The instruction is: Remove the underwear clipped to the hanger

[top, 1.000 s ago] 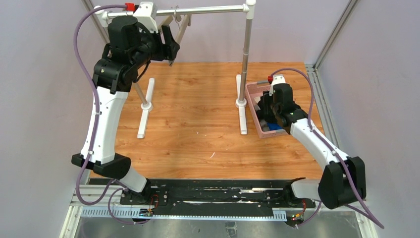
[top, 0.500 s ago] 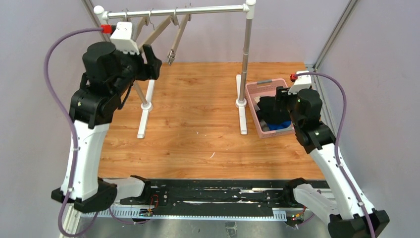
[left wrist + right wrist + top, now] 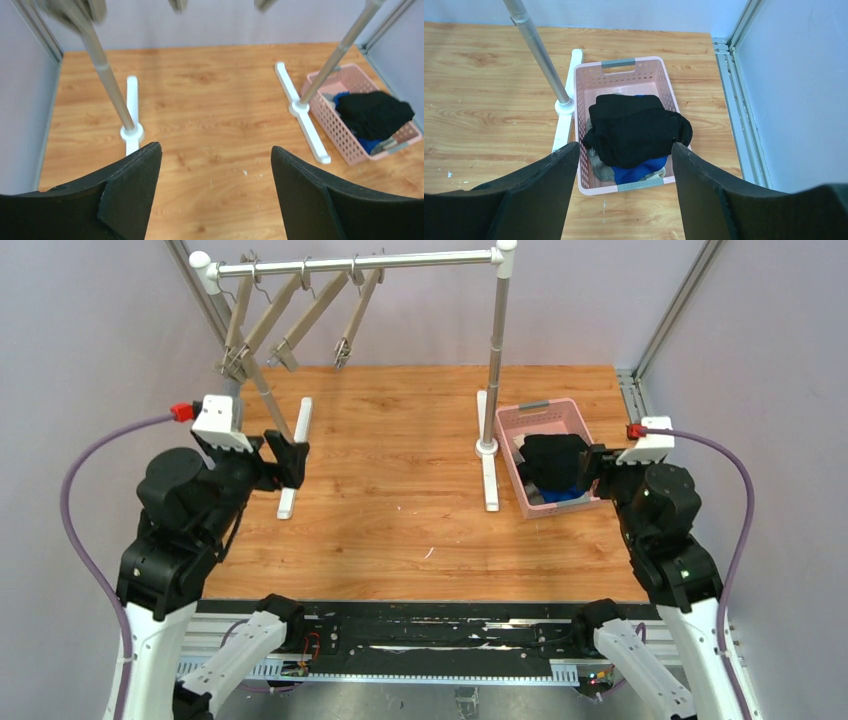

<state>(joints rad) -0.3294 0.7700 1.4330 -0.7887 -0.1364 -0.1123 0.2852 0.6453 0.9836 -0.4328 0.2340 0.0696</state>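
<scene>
1. Underwear position. The underwear (image 3: pixel 636 132) lies as one pile inside the pink basket (image 3: pixel 624 64), which stands on the wooden table (image 3: pixel 400 490) at the right, just beside the right foot of the rail (image 3: pixel 400 260). The black briefs (image 3: pixel 639 125) are on top. The blue briefs (image 3: pixel 639 171) show beneath them at the near edge, and grey cloth (image 3: pixel 599 167) shows beside the blue.

2. Right gripper (image 3: pixel 625 147). The fingers are spread wide and hold nothing. In the right wrist view the pile appears in the gap between the two fingers, below and beyond the tips, with no contact.

3. Left gripper (image 3: pixel 216 152). The fingers are spread wide and hold nothing. It hovers over the left side of the table, near the left foot of the rail and well apart from the basket.

4. Hangers (image 3: pixel 300 315). The wooden hangers hang tilted from the left part of the rail, well apart from the underwear and from both grippers.
</scene>
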